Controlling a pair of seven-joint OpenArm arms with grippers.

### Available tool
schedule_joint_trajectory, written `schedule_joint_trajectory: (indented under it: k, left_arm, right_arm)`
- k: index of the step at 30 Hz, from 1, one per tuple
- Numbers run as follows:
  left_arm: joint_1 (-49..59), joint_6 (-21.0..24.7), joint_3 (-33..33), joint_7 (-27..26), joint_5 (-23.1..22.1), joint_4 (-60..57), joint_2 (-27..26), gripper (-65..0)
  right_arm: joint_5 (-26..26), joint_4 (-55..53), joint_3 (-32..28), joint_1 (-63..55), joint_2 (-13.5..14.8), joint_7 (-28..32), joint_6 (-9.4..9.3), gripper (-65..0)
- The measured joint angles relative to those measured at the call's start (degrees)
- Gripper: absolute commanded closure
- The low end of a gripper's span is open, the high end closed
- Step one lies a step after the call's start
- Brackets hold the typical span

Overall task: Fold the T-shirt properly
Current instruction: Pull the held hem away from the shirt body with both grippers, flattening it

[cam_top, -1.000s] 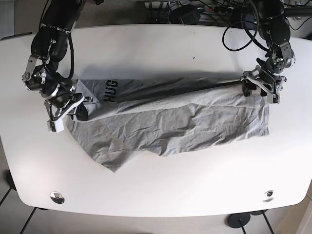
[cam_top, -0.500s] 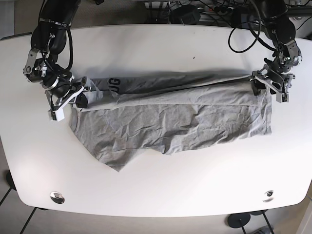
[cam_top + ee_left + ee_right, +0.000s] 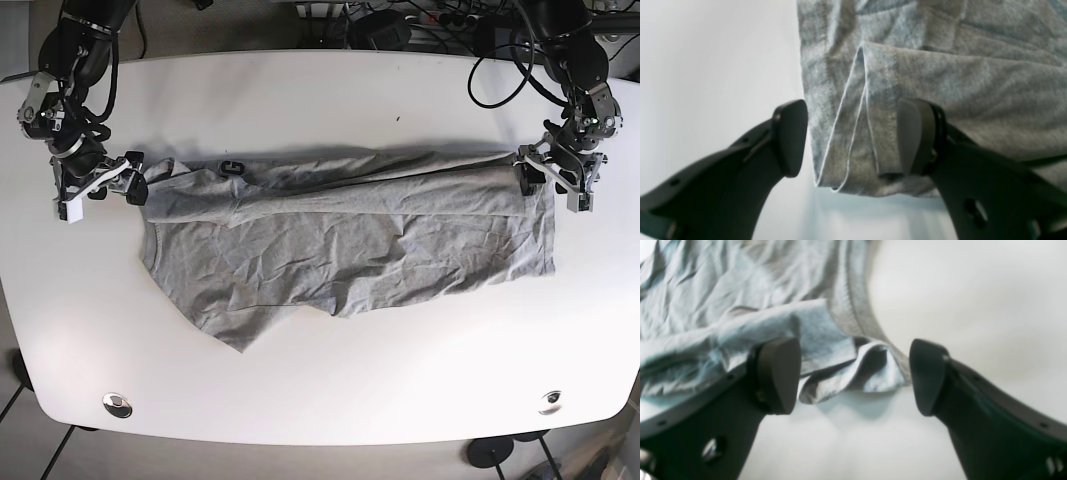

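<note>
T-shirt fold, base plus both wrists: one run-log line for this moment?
phase: long fold laid | T-shirt: flat on table | left gripper: open at shirt edge | right gripper: open at shirt corner

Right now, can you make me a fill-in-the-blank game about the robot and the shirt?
1. The T-shirt is the colour ____.
2. It lies on a table that is ____.
3. In both wrist views, the left gripper and the right gripper have their jaws ____.
4. The number of robot arms at the shirt is ____.

Missing words: grey; white; open; two
</note>
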Motion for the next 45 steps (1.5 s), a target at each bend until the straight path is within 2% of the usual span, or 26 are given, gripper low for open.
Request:
schedule_joint_trajectory:
  k: [3, 6, 9, 11, 13, 15, 16, 17, 18, 19, 21, 22, 30, 32, 36, 37, 39, 42, 45]
  left_arm:
    - [0.0, 0.04, -0.02, 0.0, 0.0, 0.07, -0.17, -39.0]
    - [0.0, 0.0, 0.0, -0.02, -0.02, 0.13, 0.17, -39.0]
    - [0.39, 0.07, 0.0, 0.48, 0.2, 2.19, 0.2, -39.0]
    - [0.68, 0.02, 0.0, -0.11, -0.07, 3.48, 0.76, -39.0]
    - [1.33, 0.02, 0.0, -0.02, 0.02, 3.28, 1.51, -39.0]
    - [1.57, 0.07, -0.17, 0.0, 0.39, 2.38, 1.79, -39.0]
    - [1.46, 0.07, -0.15, 0.02, 0.39, 1.6, 2.08, -38.8]
    - [1.44, 0.02, -0.15, 0.0, 0.39, 1.09, 2.34, -35.6]
    - [1.81, 0.02, -0.24, 0.0, 0.37, 0.94, 2.45, -28.6]
    - [2.51, 0.02, -0.81, -0.04, 0.04, 1.03, 2.47, -19.0]
    - [3.72, -0.15, -2.03, -0.22, -0.02, 1.66, 2.49, -1.3]
    - [3.98, -0.15, -2.23, -0.2, 0.13, 1.86, 2.51, 0.0]
    - [11.39, 0.04, -5.49, 0.83, 0.17, 11.74, 3.02, 0.0]
    - [13.05, -1.05, -8.09, 0.26, -0.26, 14.69, 4.28, 0.0]
    - [14.19, -10.36, -14.86, 0.28, 0.02, 15.1, 7.5, 0.0]
    - [14.51, -13.07, -17.35, 1.88, 0.02, 15.12, 8.22, 0.0]
    - [14.95, -16.28, -19.96, 5.81, 0.17, 15.1, 8.44, 0.0]
    - [15.3, -16.48, -23.96, 7.23, 0.17, 15.1, 8.17, 0.0]
    - [16.65, -16.33, -24.3, 7.43, 0.44, 15.1, 8.39, 0.0]
  right_arm:
    - [-0.39, -5.42, 0.28, 0.07, 1.05, 0.66, -0.07, -48.7]
    - [-1.77, -10.25, -0.11, -0.2, 1.46, 4.35, -0.15, -48.7]
    - [-5.95, -14.03, -2.58, 1.44, 2.12, 6.86, -0.02, -48.7]
    - [-5.7, -16.33, -3.85, 2.23, 1.92, 9.33, 0.44, -48.5]
    - [-5.38, -18.73, -4.0, 2.91, 1.95, 11.67, 1.01, -38.8]
    - [-5.79, -19.71, -4.37, 3.85, 1.88, 12.04, 1.29, -22.2]
    - [-5.84, -19.91, -4.48, 4.09, 1.51, 11.74, 2.14, -12.0]
    - [-5.7, -19.91, -4.55, 3.96, 0.94, 11.37, 3.32, -3.0]
    - [-5.27, -19.63, -4.85, 3.67, 0.57, 11.28, 3.82, -1.6]
    - [-5.38, -19.12, -4.83, 3.41, 0.33, 10.84, 4.46, -4.1]
    - [-5.46, -17.81, -4.79, 2.36, 0.2, 10.58, 4.46, -2.4]
    - [-5.75, -16.44, -4.76, 1.49, 0.0, 10.47, 4.46, -1.9]
    - [-5.79, -5.57, -4.79, -7.93, -0.63, 9.44, 4.37, -2.1]
    - [-5.81, -3.61, -4.79, -10.95, -0.59, 9.42, 4.35, -2.1]
    - [-5.77, -0.48, -3.04, -15.96, -1.31, 9.38, 4.44, -1.9]
    - [-5.53, 0.46, -0.94, -17.27, -2.51, 9.49, 4.48, -1.9]
    - [-5.79, 1.42, 0.66, -18.8, -2.99, 7.65, 4.48, -1.9]
    - [-5.81, 1.9, 1.27, -19.37, -3.15, 4.9, 4.48, -1.9]
    - [-5.81, 1.95, 1.22, -19.5, -3.15, 5.14, 4.5, -2.1]
